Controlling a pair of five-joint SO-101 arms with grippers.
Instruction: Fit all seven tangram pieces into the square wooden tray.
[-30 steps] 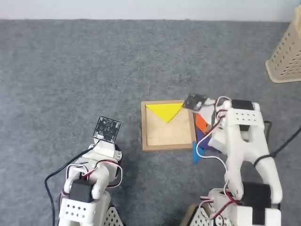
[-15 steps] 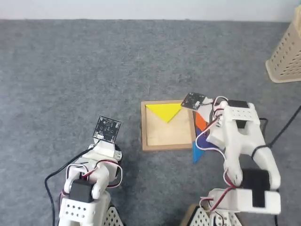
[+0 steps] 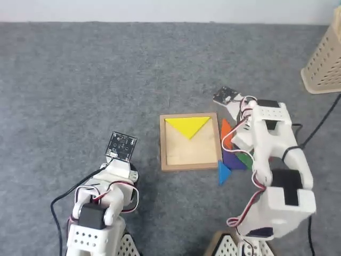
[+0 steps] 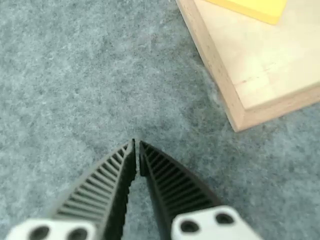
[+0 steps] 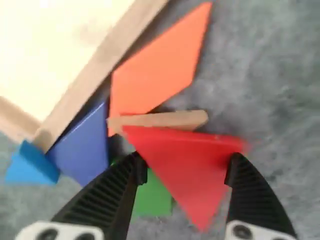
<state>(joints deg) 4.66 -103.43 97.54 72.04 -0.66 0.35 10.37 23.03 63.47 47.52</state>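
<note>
The square wooden tray (image 3: 164, 143) lies mid-table with a yellow triangle (image 3: 187, 126) in its far side. Just right of it, loose pieces cluster: an orange parallelogram (image 3: 226, 132), a purple-blue piece (image 3: 232, 158), a green one (image 3: 246, 160) and a small blue triangle (image 3: 223, 173). My right arm (image 3: 266, 133) hangs over this cluster. My right gripper (image 5: 186, 162) is shut on a red triangle (image 5: 192, 165), held tilted above the green piece. My left gripper (image 4: 136, 147) is shut and holds nothing, over carpet near a tray corner (image 4: 235, 100).
A beige slatted basket (image 3: 326, 58) stands at the far right edge. Grey carpet covers the table, with open room left of and beyond the tray. Cables trail from both arm bases near the front edge.
The right wrist swung from over the tray's far right corner to beyond the loose pieces, uncovering more of the orange piece. The left arm stayed still.
</note>
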